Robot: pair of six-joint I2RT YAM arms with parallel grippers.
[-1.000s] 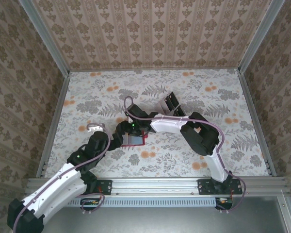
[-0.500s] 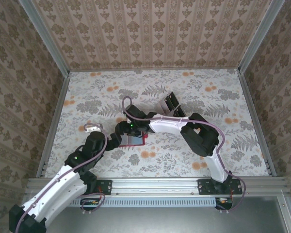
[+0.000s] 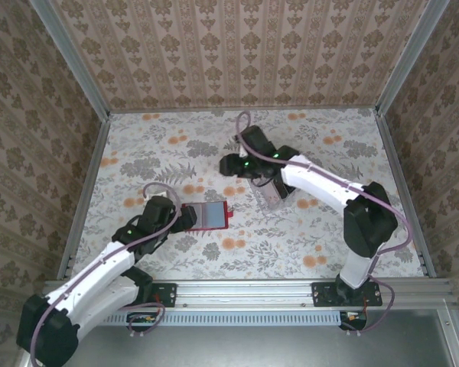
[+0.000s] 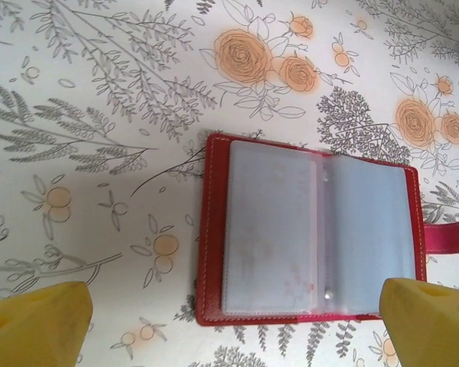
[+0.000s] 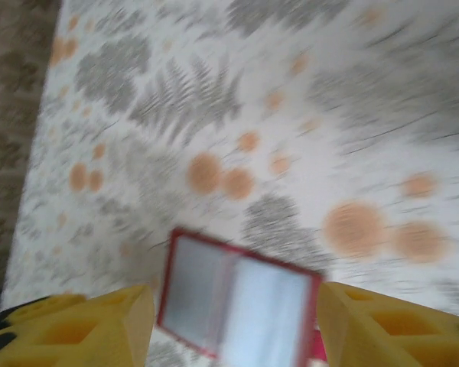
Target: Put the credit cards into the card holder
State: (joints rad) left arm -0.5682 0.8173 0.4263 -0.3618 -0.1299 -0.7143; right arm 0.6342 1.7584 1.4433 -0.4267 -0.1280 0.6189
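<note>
From above, my left arm reaches in from the near left corner of the flowered table point(image 3: 329, 229), and the left gripper point(image 3: 185, 217) sits low just beside the left edge of the card holder point(image 3: 210, 216). The holder is red, lies opened flat, face up, a little left of the table's middle and somewhat nearer the near edge than the far one. In the left wrist view the left gripper point(image 4: 233, 329) has its jaws spread as wide as they go. One yellow fingertip point(image 4: 38, 321) is at the lower left over bare table, the other at the lower right by the holder's right corner. Nothing is gripped. The card holder point(image 4: 314, 237) lies between and just ahead of them, pale clear sleeves showing and a red strap point(image 4: 447, 237) pointing right. I cannot tell whether a card is inside the sleeves. Further right, near the table's middle, lies a clear plastic tray point(image 3: 271, 193). The right gripper point(image 3: 228, 164) is raised just beside the tray's far left corner, well apart from the holder. The right wrist view is blurred by motion. The right gripper point(image 5: 237, 325) has its yellow fingers point(image 5: 84, 325) standing apart with nothing held. The card holder point(image 5: 237, 306) appears between them, down on the table.
</note>
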